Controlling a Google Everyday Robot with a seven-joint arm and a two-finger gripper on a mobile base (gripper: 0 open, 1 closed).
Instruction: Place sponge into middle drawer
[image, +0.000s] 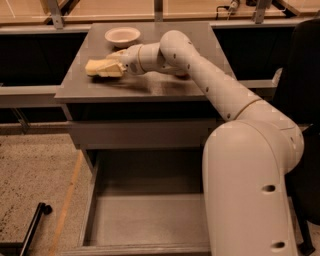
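Note:
The pale yellow sponge (96, 67) is at the left part of the grey cabinet top (165, 85). My gripper (114, 66) reaches in from the right and is shut on the sponge's right end, holding it just above the surface. The middle drawer (145, 220) is pulled wide open below, and its flat grey floor has nothing on it. My arm's large white body (250, 190) hides the drawer's right part.
A white bowl (122, 36) stands at the back of the cabinet top, behind the gripper. The top drawer's plain grey front (145, 134) is closed. A black chair (305, 100) is at the right. A black pole (32, 225) lies on the speckled floor at the left.

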